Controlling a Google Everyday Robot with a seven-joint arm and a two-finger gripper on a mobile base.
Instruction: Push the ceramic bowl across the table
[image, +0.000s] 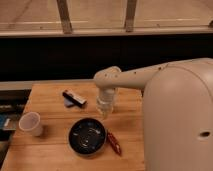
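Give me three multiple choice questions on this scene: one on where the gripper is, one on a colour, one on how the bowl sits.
1. Where is the gripper? A over the cup; B by the bowl's far rim; C at the table's near edge.
2. What colour is the cup? A white; B red; C green.
3. How does the bowl sit? A upside down; B on its side; C upright, open side up.

Answers:
1 B: it hangs just behind the bowl's far right rim.
2 A: the cup left of the bowl is white.
3 C: its ringed inside faces up.
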